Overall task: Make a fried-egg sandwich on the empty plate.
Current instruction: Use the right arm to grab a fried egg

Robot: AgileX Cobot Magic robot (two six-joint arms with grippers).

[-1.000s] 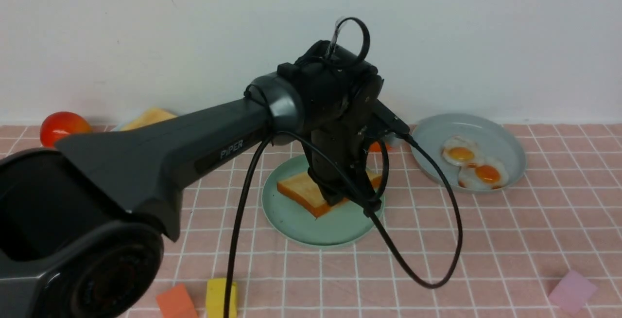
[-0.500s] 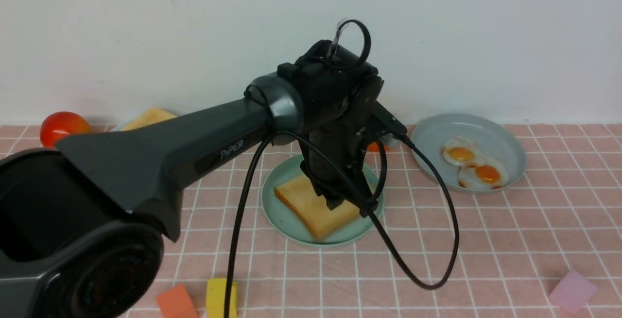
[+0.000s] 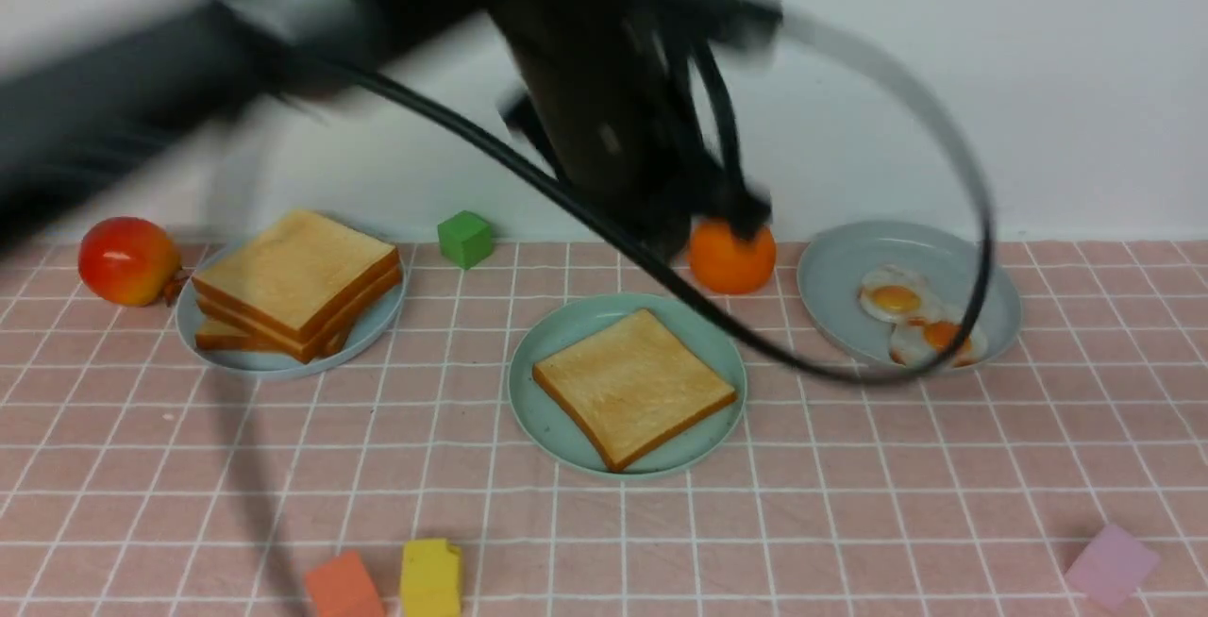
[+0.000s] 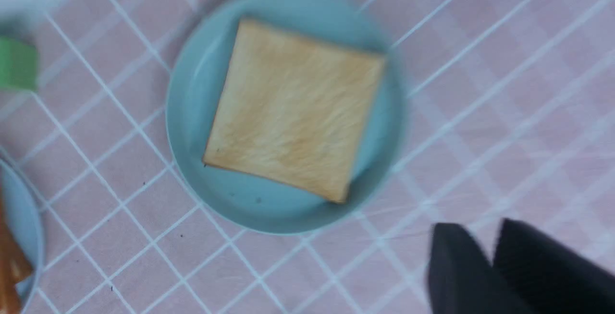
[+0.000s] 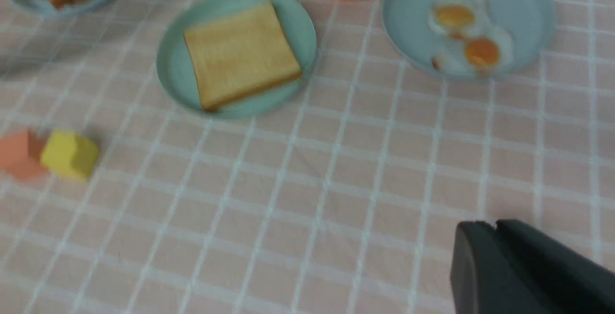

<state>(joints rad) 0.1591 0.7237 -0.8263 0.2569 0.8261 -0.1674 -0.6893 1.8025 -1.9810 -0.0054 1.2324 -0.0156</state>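
One toast slice (image 3: 632, 383) lies flat and alone on the mint-green empty plate (image 3: 557, 428) at the table's middle. Seen from the left wrist, that slice (image 4: 295, 107) rests on the plate (image 4: 192, 112) well below my left gripper (image 4: 478, 232), whose tips stand a little apart, open, with nothing between them. My left arm (image 3: 604, 108) is a dark blur high above the plate. Two fried eggs (image 3: 920, 315) lie on the grey-blue plate (image 3: 849, 268) at the right. My right gripper (image 5: 485, 225) hovers shut and empty over bare cloth, nearer than the eggs (image 5: 463, 30).
A stack of toast slices (image 3: 297, 282) sits on a pale blue plate (image 3: 274, 367) at the left, beside a red fruit (image 3: 127, 260). A green cube (image 3: 465, 238) and an orange (image 3: 731, 258) stand at the back. Orange (image 3: 343, 584), yellow (image 3: 431, 577) and purple (image 3: 1112, 565) blocks lie near the front edge.
My left gripper let go of the toast slice, which dropped flat onto the mint-green plate. The left arm then swung up fast and blurs, uncovering the toast stack.
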